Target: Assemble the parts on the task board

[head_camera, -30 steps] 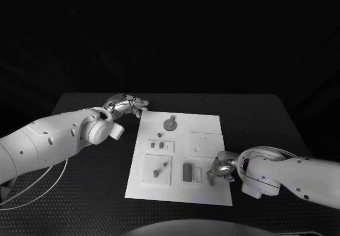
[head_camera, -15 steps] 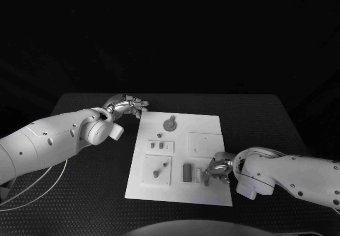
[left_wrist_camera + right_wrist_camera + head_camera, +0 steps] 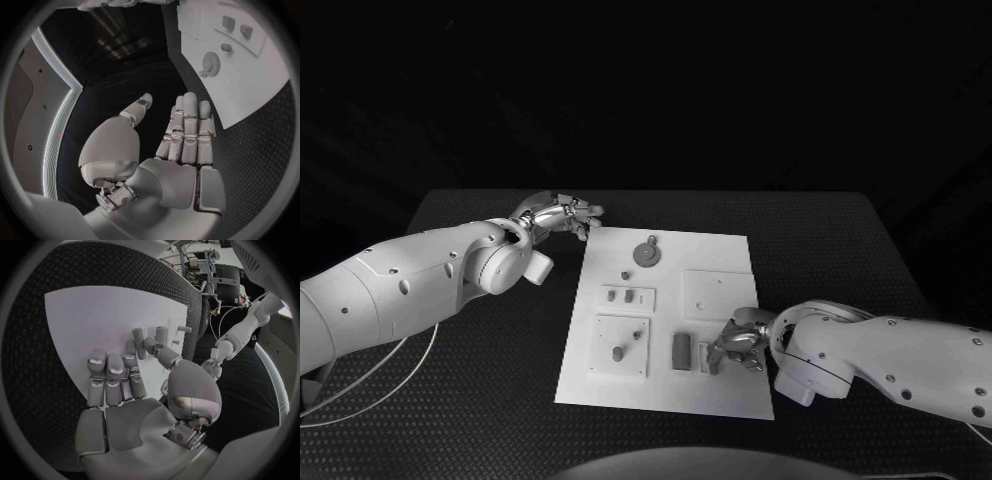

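Note:
The white task board (image 3: 733, 250) lies in the middle of the black table. My right hand (image 3: 738, 344) hovers over its near right part and pinches a small dark part (image 3: 714, 363) between thumb and a finger, close to a pale slot (image 3: 702, 355) and a dark upright block (image 3: 681, 349). The right wrist view has that small part (image 3: 139, 335) at the fingertips (image 3: 131, 348), with another grey block (image 3: 161, 334) beside it. My left hand (image 3: 561, 215) stays by the board's far left corner; its fingers (image 3: 187, 125) lie straight and hold nothing.
A round toothed part (image 3: 646, 252) sits at the board's far end, also seen as a round part (image 3: 210, 63) from the left wrist. Two small pieces (image 3: 619, 295) and a peg (image 3: 617, 352) stand on the board's left half. Black table (image 3: 848, 240) surrounds the board.
My right hand has slid a little to the left over the board with the small part, nearer the slot. The left arm has not moved.

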Action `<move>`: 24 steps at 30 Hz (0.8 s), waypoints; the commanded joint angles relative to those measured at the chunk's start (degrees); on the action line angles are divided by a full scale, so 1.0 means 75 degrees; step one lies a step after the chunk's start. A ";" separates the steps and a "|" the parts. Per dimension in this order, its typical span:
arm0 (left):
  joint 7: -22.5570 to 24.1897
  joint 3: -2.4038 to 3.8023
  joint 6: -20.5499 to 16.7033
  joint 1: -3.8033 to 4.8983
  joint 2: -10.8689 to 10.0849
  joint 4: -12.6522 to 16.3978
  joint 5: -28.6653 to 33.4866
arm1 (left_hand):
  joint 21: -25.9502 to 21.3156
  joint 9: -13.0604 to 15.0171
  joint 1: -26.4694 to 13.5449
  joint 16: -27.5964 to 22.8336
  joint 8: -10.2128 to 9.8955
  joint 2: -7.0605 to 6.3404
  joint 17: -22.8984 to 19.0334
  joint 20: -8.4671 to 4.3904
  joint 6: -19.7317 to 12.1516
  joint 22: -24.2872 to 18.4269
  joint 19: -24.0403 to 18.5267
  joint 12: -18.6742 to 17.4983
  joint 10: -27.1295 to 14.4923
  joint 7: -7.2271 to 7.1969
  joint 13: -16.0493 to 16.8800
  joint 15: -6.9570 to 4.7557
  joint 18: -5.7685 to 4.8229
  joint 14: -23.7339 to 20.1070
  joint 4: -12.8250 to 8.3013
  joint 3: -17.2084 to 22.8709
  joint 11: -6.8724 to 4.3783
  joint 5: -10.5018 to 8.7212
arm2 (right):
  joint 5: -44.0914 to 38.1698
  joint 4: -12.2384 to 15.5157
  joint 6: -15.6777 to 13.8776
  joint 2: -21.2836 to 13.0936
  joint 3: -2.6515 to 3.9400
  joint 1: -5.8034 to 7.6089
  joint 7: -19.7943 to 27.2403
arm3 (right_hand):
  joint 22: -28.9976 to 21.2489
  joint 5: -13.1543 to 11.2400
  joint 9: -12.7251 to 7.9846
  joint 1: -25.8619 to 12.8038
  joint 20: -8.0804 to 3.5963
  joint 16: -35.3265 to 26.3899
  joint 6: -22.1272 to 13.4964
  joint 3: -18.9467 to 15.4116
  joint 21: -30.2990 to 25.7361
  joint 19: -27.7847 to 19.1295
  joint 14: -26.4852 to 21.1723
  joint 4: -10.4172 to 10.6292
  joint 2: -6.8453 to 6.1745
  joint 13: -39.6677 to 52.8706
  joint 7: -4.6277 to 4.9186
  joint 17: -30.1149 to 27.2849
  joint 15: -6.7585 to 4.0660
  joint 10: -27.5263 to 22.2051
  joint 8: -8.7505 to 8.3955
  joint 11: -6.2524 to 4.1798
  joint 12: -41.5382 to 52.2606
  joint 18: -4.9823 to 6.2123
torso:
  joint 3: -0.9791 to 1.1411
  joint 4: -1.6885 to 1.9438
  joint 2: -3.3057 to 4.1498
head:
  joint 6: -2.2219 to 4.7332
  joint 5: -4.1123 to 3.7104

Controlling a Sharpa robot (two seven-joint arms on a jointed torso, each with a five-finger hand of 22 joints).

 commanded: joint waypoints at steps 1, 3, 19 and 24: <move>0.0043 0.0004 0.0104 0.0005 0.0009 0.0020 -0.0023 | -0.0038 0.0009 -0.0056 -0.0022 0.0050 0.0017 0.0012 -0.0082 -0.0052 0.0104 0.0030 0.0034 -0.0027 0.0001 0.0012 0.0014 0.0078 -0.0001 0.0038 -0.0005 -0.0018 -0.0033 | 0.0006 -0.0010 -0.0105 0.0018 -0.0006 -0.0014 0.0096 | -0.0012 -0.0044 0.0009 -0.0022 -0.0005 -0.0024 -0.0080 -0.0037 0.0043 0.0039 0.0019 -0.0009 -0.0084 0.0012 0.0112 -0.0013 -0.0012 0.0041 -0.0001 -0.0008 0.0002 0.0461 | 0.0002 -0.0004 0.0003 | 0.0004 0.0016; 0.0043 0.0004 0.0106 0.0005 0.0008 0.0021 -0.0023 | -0.0038 0.0009 -0.0056 -0.0022 0.0050 0.0017 0.0012 -0.0081 -0.0053 0.0105 0.0030 0.0034 -0.0028 0.0001 0.0012 0.0014 0.0078 -0.0001 0.0038 -0.0005 -0.0017 -0.0033 | 0.0006 -0.0022 -0.0072 0.0036 -0.0006 -0.0014 0.0099 | -0.0015 -0.0052 0.0006 -0.0022 -0.0006 -0.0026 -0.0083 -0.0043 0.0042 0.0039 0.0019 -0.0007 -0.0094 0.0012 0.0112 -0.0013 -0.0013 0.0039 -0.0002 -0.0008 0.0001 0.0461 | -0.0001 0.0000 -0.0001 | 0.0005 0.0022; 0.0017 0.0004 0.0127 0.0006 -0.0013 0.0035 -0.0028 | -0.0040 0.0008 -0.0060 -0.0021 0.0051 0.0014 0.0017 -0.0080 -0.0061 0.0108 0.0032 0.0033 -0.0033 0.0004 0.0012 0.0015 0.0077 0.0000 0.0043 -0.0009 -0.0016 -0.0033 | 0.0187 -0.0142 0.0138 0.0213 -0.0007 -0.0015 0.0060 | -0.0050 -0.0257 -0.0024 -0.0057 -0.0014 -0.0052 -0.0105 -0.0134 0.0026 0.0032 -0.0001 0.0059 -0.0166 0.0016 0.0118 -0.0023 -0.0010 0.0016 0.0000 -0.0002 -0.0011 0.0461 | -0.0006 -0.0002 0.0005 | -0.0028 0.0024; 0.0015 0.0004 0.0126 0.0006 -0.0016 0.0033 -0.0033 | -0.0041 0.0008 -0.0061 -0.0022 0.0052 0.0013 0.0018 -0.0080 -0.0063 0.0109 0.0032 0.0032 -0.0034 0.0004 0.0012 0.0015 0.0077 0.0000 0.0044 -0.0010 -0.0015 -0.0033 | 0.0187 -0.0153 0.0143 0.0217 -0.0007 -0.0015 0.0065 | -0.0062 -0.0285 -0.0040 -0.0142 -0.0015 -0.0066 -0.0118 -0.0287 0.0035 0.0030 -0.0015 0.0082 -0.0207 0.0024 0.0121 -0.0029 -0.0007 0.0007 0.0006 0.0002 -0.0008 0.0461 | -0.0004 0.0004 -0.0001 | -0.0028 0.0031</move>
